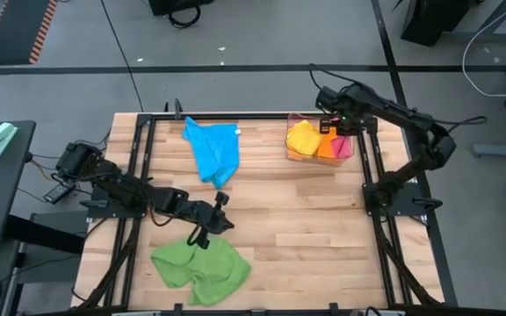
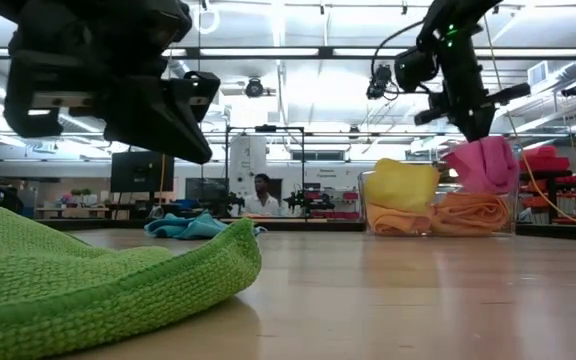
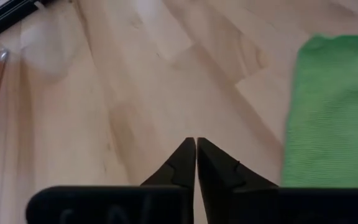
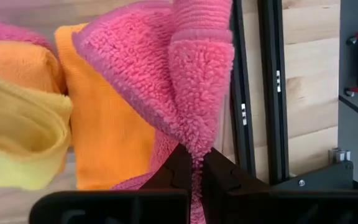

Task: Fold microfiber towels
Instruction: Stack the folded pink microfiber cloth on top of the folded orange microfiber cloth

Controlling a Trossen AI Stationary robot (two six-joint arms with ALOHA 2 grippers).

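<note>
Early on: green towel point(image 1: 202, 265) and blue towel point(image 1: 213, 151) lying rumpled; right gripper point(image 4: 194, 163) pinching pink towel point(image 4: 166, 81) over bin point(image 1: 292, 151); left gripper point(image 3: 196, 152) closed, empty

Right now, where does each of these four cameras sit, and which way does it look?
High: overhead, straight down; both arms, green towel, blue towel, bin.
Low: table height, level across; left gripper near, green towel in front.
Left wrist: past shut fingers at bare table.
Right wrist: right gripper pinching pink towel.
Shared: low and right wrist both show the pink towel.
</note>
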